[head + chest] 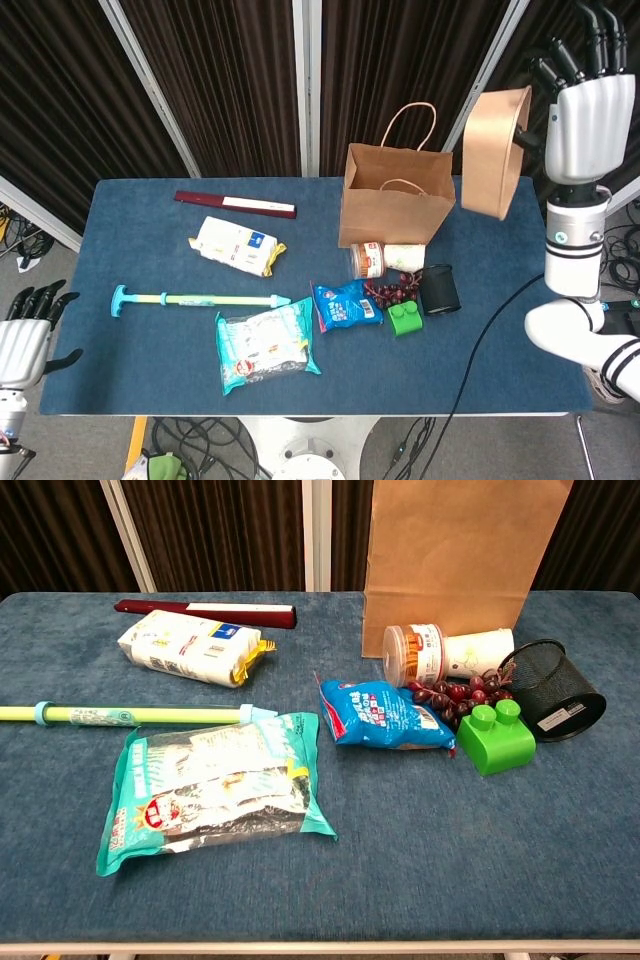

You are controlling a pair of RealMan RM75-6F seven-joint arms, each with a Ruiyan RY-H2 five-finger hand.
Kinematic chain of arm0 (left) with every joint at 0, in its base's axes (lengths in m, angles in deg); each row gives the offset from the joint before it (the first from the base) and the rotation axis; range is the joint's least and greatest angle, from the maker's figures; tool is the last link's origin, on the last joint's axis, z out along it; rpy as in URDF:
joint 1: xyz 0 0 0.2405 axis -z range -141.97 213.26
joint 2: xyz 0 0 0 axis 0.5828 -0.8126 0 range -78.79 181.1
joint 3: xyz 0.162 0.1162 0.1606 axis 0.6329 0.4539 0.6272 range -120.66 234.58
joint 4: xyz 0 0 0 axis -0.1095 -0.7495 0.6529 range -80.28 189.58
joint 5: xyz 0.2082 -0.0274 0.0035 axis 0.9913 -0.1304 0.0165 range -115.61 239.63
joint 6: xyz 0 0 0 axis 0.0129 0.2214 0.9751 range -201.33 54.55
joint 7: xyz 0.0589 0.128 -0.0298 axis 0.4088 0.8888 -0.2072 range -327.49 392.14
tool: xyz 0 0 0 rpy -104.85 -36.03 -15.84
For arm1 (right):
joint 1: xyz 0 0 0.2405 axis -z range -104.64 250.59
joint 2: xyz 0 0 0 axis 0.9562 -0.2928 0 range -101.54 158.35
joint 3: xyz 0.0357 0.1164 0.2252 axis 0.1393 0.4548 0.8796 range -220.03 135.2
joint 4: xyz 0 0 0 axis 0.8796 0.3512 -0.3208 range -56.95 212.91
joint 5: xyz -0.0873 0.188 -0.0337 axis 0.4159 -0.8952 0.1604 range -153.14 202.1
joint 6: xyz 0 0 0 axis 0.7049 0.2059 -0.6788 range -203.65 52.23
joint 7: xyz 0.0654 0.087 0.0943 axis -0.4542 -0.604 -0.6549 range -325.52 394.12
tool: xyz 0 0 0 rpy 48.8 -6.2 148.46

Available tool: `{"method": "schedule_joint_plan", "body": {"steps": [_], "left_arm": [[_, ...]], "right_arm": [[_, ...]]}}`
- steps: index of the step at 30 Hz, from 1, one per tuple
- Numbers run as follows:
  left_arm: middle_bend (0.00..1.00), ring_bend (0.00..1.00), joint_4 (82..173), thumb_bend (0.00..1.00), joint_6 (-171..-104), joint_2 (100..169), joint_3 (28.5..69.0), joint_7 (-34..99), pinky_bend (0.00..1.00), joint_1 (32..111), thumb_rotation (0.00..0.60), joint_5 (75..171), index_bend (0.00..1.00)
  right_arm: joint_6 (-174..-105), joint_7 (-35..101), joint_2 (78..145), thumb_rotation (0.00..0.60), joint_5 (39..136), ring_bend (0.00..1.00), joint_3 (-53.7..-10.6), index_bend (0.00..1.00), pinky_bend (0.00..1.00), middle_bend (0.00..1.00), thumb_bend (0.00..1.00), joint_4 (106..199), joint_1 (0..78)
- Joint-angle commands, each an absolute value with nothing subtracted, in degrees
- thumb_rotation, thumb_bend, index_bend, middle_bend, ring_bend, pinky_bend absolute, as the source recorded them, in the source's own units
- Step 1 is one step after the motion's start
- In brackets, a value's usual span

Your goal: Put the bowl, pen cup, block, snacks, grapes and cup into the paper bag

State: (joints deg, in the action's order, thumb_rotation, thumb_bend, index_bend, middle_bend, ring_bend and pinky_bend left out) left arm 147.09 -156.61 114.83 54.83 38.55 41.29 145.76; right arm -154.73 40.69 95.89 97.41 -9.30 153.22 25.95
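My right hand [583, 100] holds the brown bowl [495, 150] on edge, high in the air, above and to the right of the open paper bag [395, 200]. In front of the bag [455, 550] lie a snack jar [412, 653], a white cup [478, 652] on its side, grapes [455, 695], the black mesh pen cup [550, 690], a green block [496, 737] and a blue snack bag [385, 715]. My left hand [25, 335] hangs off the table's near left corner, fingers apart, holding nothing.
On the left half of the blue table [140, 380] lie a dark red flat box [235, 204], a white packet [237, 245], a long green and teal stick [200, 299] and a teal wipes pack [265, 343].
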Motion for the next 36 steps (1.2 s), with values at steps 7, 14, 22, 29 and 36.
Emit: {"method": "schedule_joint_plan", "body": {"steps": [7,14,22,29,36], "left_arm": [[0.20,0.15,146.7,0.00,-156.4,115.0,54.9,38.1,0.11,41.2,0.600,145.5,0.27],[0.20,0.15,145.6,0.00,-155.9,115.5,55.2,37.0,0.11,41.1,0.600,145.3,0.27],[0.20,0.15,144.6,0.00,-155.8,116.1,55.3,36.0,0.11,40.8,0.600,144.9,0.27],[0.20,0.15,143.3,0.00,-155.7,116.7,55.5,34.7,0.11,40.5,0.600,144.7,0.27],[0.20,0.15,141.9,0.00,-155.5,117.3,55.6,33.3,0.11,40.3,0.600,144.8,0.27]], "right_arm": [[-146.8,45.2,101.4,0.600,91.9,0.12,-10.4,0.54,0.14,0.40,0.09,142.6,20.1],[-141.8,46.7,106.5,0.600,89.9,0.12,-12.3,0.54,0.14,0.40,0.09,135.2,16.4],[-139.1,48.3,111.9,0.600,88.0,0.12,-13.2,0.52,0.14,0.40,0.09,128.9,12.9],[-138.9,49.9,114.1,0.600,87.0,0.12,-13.9,0.51,0.14,0.40,0.09,127.7,12.2],[-139.5,50.5,114.8,0.600,86.6,0.12,-14.1,0.50,0.14,0.40,0.09,128.8,12.0]]}}
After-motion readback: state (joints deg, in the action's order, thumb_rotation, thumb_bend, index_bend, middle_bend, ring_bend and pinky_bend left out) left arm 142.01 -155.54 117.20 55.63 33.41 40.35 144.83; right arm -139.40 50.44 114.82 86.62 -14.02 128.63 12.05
